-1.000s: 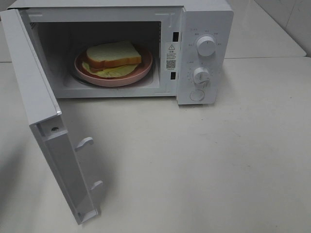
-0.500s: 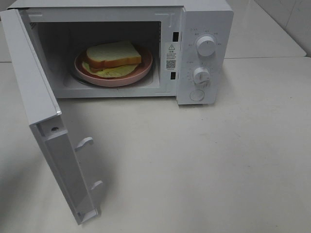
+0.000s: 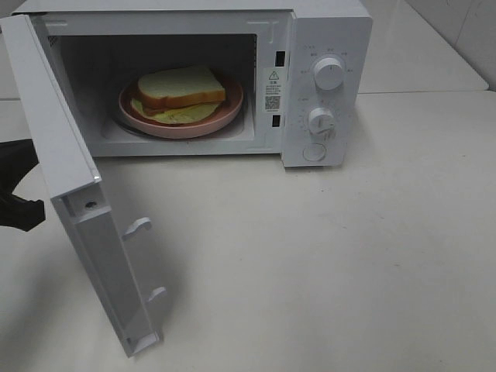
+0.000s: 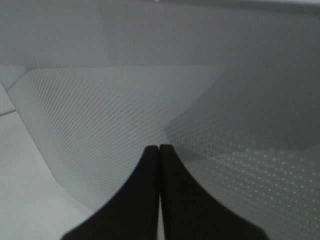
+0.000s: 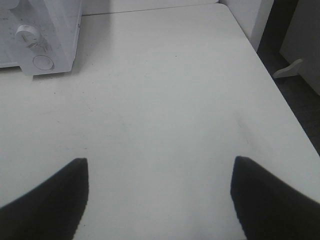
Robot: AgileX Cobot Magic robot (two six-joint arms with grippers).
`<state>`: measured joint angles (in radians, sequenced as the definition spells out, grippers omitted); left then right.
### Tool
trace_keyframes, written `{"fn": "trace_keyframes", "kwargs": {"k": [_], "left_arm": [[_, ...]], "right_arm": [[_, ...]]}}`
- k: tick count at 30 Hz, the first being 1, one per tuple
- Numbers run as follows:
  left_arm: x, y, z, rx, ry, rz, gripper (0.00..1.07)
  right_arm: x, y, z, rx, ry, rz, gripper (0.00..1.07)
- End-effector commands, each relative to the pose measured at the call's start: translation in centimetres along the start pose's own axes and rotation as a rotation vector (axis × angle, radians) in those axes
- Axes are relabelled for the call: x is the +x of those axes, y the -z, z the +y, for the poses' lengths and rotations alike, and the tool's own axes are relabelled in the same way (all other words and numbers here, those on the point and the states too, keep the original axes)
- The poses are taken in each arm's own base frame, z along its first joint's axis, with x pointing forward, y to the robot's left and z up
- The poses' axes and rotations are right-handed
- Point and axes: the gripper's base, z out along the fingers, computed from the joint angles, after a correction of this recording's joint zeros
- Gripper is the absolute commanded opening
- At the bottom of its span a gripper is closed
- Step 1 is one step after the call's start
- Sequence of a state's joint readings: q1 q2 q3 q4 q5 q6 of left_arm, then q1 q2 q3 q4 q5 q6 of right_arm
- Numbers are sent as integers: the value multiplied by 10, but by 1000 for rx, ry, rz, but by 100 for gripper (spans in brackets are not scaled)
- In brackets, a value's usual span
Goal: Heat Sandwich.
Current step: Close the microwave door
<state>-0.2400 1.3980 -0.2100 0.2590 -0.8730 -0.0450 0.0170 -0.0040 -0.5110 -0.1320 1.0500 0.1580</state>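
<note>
The sandwich (image 3: 182, 89), white bread with yellow-green filling, lies on a pink plate (image 3: 180, 127) inside the open white microwave (image 3: 325, 39). Its door (image 3: 54, 132) swings out to the left front. My left gripper (image 3: 35, 211) shows as a dark shape at the left edge, behind the door's outer face. In the left wrist view its fingers (image 4: 150, 170) are pressed together, shut and holding nothing, right up against the door's dotted window (image 4: 100, 105). My right gripper (image 5: 160, 160) hangs open over bare table, off to the right of the microwave (image 5: 45, 30).
The control panel carries two knobs, the upper knob (image 3: 328, 74) and the lower knob (image 3: 321, 120), with a round button (image 3: 314, 152) below. Two latch hooks (image 3: 138, 226) stick out of the door's edge. The table's right edge (image 5: 280, 85) drops off near a wall.
The left arm has come into the high view at the left edge, behind the door. The door has swung slightly toward the microwave. The sandwich has not moved.
</note>
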Motion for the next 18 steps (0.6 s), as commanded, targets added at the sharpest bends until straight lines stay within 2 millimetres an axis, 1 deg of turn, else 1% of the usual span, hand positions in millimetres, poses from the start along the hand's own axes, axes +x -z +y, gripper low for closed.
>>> {"fn": "trace_keyframes", "kwargs": {"k": [1,4,8,9,12,13,14,16,17,18], "left_arm": [[-2,-6,-6,-5,13,-35,0],[-2,-10,-8,-5,17,-30,0],[-9,-22,-16,-16,21,-46,0],[-9,-22,-16,-16,21,-46,0],[-17,-36,-25,-25,22,-59,0],[-17,-36,-25,-25,22,-59,0],[-20,-43,-29,-33,22,-66,0],[-23,-51,-33,-33,22,-71,0],[-24,-59,-39,-28,25,-70,0],[-24,-59,-39,-28,25,-70,0]], "right_arm": [[2,3,0,0,-7,-32,75],[2,3,0,0,-7,-32,75],[2,3,0,0,-7,-32,75],[2,3,0,0,-7,-32,75],[2,3,0,0,-7,-32,75],[2,3,0,0,-7,-32,75],[2,3,0,0,-7,-32,75],[2,3,0,0,-7,-32,75],[2,3,0,0,-7,-32,75],[2,3,0,0,-7,-32,75]]}}
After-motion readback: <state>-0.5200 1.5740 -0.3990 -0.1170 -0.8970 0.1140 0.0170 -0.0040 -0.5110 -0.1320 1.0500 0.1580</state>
